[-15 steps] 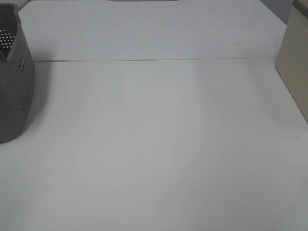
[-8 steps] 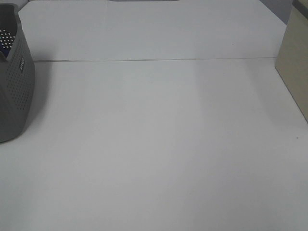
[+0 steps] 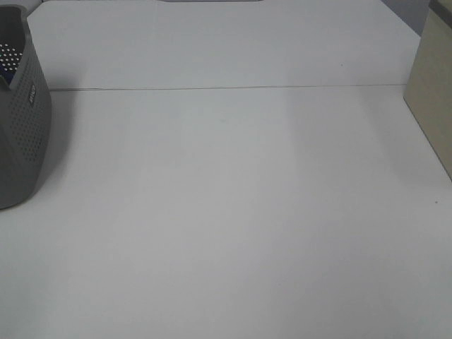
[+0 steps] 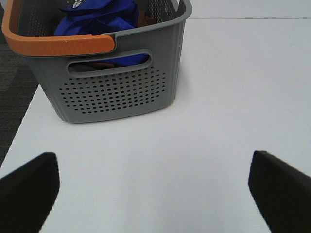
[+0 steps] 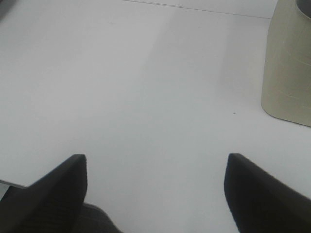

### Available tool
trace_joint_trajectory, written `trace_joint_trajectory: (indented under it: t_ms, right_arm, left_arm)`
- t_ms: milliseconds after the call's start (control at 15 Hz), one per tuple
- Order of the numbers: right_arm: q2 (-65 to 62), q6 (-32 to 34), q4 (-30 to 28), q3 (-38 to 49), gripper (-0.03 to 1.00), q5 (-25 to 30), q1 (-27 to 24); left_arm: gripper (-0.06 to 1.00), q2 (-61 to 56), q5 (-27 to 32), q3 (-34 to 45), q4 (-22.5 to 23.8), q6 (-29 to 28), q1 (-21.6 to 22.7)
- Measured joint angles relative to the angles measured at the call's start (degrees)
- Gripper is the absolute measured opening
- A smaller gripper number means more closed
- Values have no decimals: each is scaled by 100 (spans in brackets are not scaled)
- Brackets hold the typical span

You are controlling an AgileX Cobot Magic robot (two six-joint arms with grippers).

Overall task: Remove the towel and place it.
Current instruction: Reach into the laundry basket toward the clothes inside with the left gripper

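- The left gripper hovered over the white table with its two dark fingers spread wide apart and nothing between them; only their tips entered the left wrist view.
- The right gripper was likewise spread open and empty above bare tabletop, its fingers cut off by the frame edge.
- Neither gripper nor any part of either arm appeared in the exterior high view, so the arms' pose could not be judged.
- Ahead of the left gripper, and apart from it, stood the grey perforated plastic basket with an orange handle lying along its near rim.
- The royal-blue microfibre towel sat bunched inside that basket, partly seen through the slot in its wall; only the left wrist view showed it.
- A small brownish item beside the towel was too hidden to identify.
- In the exterior high view the basket was cropped at the left edge, with only a dark sliver visible inside it.
- A beige, smooth-sided container stood well apart from the right gripper, cropped in the right wrist view and also at the right edge of the high view.
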Motion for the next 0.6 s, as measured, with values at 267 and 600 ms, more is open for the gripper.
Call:
trace_joint_trajectory:
  t_ms: [267,600]
  right_arm:
    - [0,0,0,0,76,0,0]
    - [0,0,0,0,76,0,0]
  left_arm:
    - [99,0,0,0,0,0,0]
    - [99,0,0,0,0,0,0]
